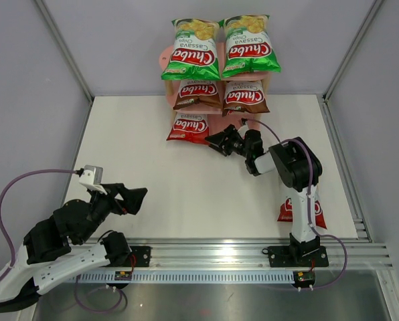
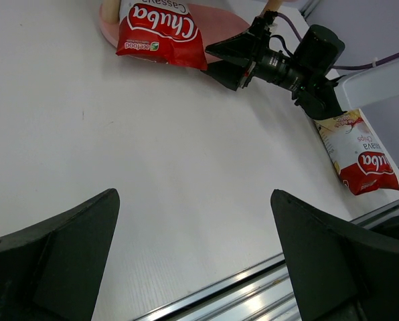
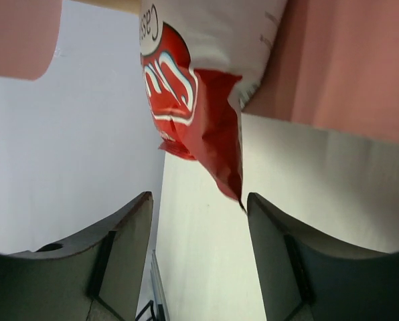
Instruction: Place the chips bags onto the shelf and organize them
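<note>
Shelf (image 2: 216,21) stands at the far middle of the table (image 1: 186,194). Top tier: two green bags (image 1: 191,48) (image 1: 250,44) side by side, overhanging the board. Middle tier: two brown bags (image 1: 197,94) (image 1: 245,97) side by side. Bottom tier: one red bag (image 1: 189,127) on the left half, its lower edge hanging over the board's front towards the table; the right half of the board shows bare pink. Right pincer (image 1: 214,142) is level with the bottom tier, just right of that red bag. Its fingers (image 3: 119,247) are spread, and the bag's corner hangs just beyond the gap, gripped by neither finger. Second red bag (image 2: 359,160) lies flat on the table at the near right, partly under the right arm, well apart from the shelf. Left pincer (image 1: 134,199) hangs over the near left of the table, spread wide and holding nothing.
</note>
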`<state>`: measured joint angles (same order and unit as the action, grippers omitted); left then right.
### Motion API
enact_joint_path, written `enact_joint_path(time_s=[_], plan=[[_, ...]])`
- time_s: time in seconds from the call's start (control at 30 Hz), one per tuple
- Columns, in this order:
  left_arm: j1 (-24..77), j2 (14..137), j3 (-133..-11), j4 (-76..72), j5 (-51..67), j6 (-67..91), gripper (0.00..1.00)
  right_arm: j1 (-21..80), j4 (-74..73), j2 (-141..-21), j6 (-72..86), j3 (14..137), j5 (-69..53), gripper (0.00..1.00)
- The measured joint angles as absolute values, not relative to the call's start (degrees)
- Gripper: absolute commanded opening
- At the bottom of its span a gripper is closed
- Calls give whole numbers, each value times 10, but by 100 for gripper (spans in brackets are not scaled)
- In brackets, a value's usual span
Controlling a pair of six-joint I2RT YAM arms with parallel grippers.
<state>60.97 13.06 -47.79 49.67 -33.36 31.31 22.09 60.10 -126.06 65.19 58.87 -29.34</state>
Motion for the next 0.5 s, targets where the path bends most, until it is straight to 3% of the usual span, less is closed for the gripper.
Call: enact_joint_path(time_s=[0.2, 0.5], plan=[[610, 135, -478, 497, -336, 316, 99, 201, 565, -1164, 625, 495, -294, 69], [610, 175, -475, 509, -355, 354, 99, 181, 303, -861, 488, 404, -215, 81]])
